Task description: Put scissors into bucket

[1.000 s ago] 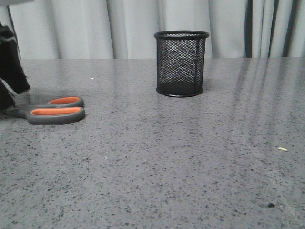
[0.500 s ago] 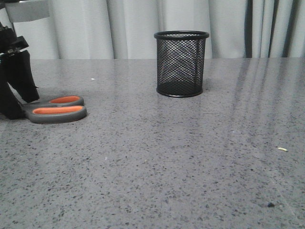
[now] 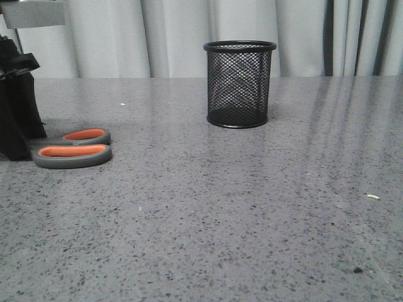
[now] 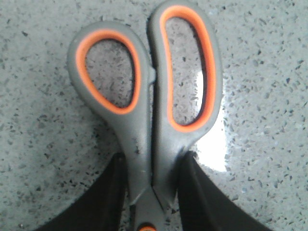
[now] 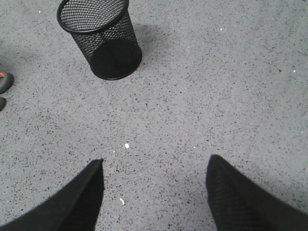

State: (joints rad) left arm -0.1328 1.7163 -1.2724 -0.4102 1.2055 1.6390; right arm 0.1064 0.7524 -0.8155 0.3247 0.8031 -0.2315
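Down on the grey table [image 3: 220,207] lay the scissors [image 3: 70,148], flat, at our far left in the front view. We saw two orange-lined loops side by side, pointing toward the middle of the table. Our left gripper [image 4: 151,192] was clamped on the scissors at the neck, just below the loops. One black finger [image 4: 108,197] pressed each side of the grey handles, and the blades were hidden between them. In the front view that gripper [image 3: 19,119] was a dark shape standing over the hidden end of the scissors.

The bucket [image 3: 239,83] stood upright farther back, near the middle, well apart from the scissors. We could see right through its black mesh.

Our right gripper [image 5: 154,192] hung above the bare table with its fingers [image 5: 77,202] wide apart, holding nothing. Its camera saw the bucket [image 5: 101,41] and a few small white crumbs [image 5: 126,145] on the table.
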